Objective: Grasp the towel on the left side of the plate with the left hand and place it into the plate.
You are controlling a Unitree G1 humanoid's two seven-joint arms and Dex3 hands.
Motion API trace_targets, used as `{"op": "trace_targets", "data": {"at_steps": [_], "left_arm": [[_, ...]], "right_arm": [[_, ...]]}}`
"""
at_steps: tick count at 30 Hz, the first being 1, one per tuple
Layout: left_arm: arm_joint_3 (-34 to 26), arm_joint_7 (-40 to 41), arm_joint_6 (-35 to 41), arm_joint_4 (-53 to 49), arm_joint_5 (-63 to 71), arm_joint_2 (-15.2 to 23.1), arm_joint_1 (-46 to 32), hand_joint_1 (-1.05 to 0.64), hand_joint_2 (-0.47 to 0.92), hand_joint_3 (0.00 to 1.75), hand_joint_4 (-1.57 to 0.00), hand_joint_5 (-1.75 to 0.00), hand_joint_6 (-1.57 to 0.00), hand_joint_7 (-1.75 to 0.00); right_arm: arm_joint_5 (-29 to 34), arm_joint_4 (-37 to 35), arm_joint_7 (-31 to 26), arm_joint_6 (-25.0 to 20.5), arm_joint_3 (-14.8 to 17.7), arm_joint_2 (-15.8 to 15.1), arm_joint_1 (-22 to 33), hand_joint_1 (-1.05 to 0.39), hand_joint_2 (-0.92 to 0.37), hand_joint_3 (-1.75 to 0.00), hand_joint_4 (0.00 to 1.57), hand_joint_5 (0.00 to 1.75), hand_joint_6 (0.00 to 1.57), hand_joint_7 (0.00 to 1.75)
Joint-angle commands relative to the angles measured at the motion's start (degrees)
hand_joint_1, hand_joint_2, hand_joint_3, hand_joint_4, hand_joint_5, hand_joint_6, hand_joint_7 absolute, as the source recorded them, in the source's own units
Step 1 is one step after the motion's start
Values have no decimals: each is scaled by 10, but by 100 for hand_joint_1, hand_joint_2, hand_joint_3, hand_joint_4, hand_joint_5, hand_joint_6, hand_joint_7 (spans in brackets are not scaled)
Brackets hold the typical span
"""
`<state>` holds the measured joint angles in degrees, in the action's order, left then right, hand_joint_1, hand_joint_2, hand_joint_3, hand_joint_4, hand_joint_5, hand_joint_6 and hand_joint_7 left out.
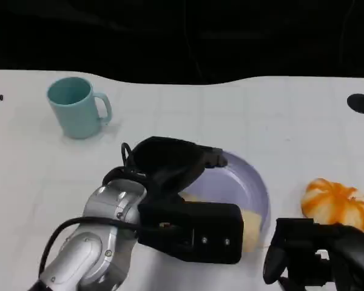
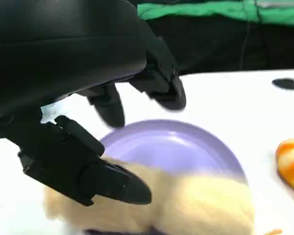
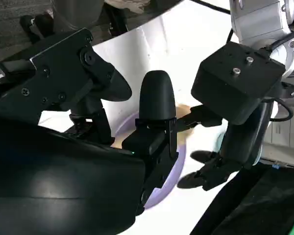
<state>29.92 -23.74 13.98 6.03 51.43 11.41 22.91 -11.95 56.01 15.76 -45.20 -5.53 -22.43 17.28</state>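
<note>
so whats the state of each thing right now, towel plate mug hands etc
towel: lying in the plate, at its near edge
plate: upright on the table, far part bare
left hand: over the plate, fingers apart, holding nothing
right hand: raised beside the plate, grip unclear
mug: upright, handle facing the plate side
pumpkin: sitting on the table, untouched

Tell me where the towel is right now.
The towel lies in the plate, at its near edge under the left hand, as the left wrist view shows; the pumpkin sits to the plate's right.
</note>
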Motion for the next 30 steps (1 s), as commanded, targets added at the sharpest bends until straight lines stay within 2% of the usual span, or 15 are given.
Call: {"op": "trace_targets", "data": {"at_steps": [1, 4, 8, 13, 16, 22, 26, 27, 30], "left_arm": [[-8, -32, 7, 29, -4, 16, 4, -86, 92, 21, -1, -27, -2, 0], [-25, -52, 6, 52, -25, 27, -2, -93, 92, 24, 0, -23, 0, 0], [-56, -79, 8, 94, -64, 45, -12, -92, 92, 24, 0, -25, -2, -1], [-112, -100, 26, 162, -120, 66, -42, -82, 92, 25, 0, -43, -7, -4], [-145, -108, 30, 200, -157, 80, -69, -73, 92, 21, -6, -51, -14, -7], [-222, -79, 6, 263, -264, 76, -151, -55, 92, 20, -34, -62, -33, -12], [-275, -65, 26, 302, -357, 45, -198, -45, 92, 22, -48, -67, -46, -15], [-288, -60, 32, 311, -380, 37, -208, -39, 92, 25, -59, -71, -59, -20], [-330, -46, 69, 342, -462, 3, -246, -32, 92, 27, -76, -74, -82, -25]], "right_arm": [[-4, 10, -2, -9, 2, -5, -4, -8, -49, -118, 76, 172, 67, 145], [-4, 9, -2, -8, 2, -5, -4, -8, -49, -118, 76, 172, 67, 146], [-2, 8, 0, -4, 1, -7, -5, -8, -49, -118, 77, 172, 67, 146], [-6, 11, -2, -14, 2, -5, -8, -8, -49, -117, 76, 172, 67, 146], [-6, 11, 0, -13, 3, -6, -9, -8, -50, -116, 76, 172, 67, 146], [-6, 12, 0, -17, 3, -6, -11, -8, -50, -115, 77, 172, 67, 146], [-10, 13, -1, -24, 3, -4, -13, -8, -50, -116, 76, 172, 68, 146], [-10, 14, -1, -25, 3, -4, -14, -8, -49, -116, 76, 172, 68, 146], [-5, 13, -1, -20, 1, -6, -15, -8, -49, -116, 76, 171, 68, 146]]}}
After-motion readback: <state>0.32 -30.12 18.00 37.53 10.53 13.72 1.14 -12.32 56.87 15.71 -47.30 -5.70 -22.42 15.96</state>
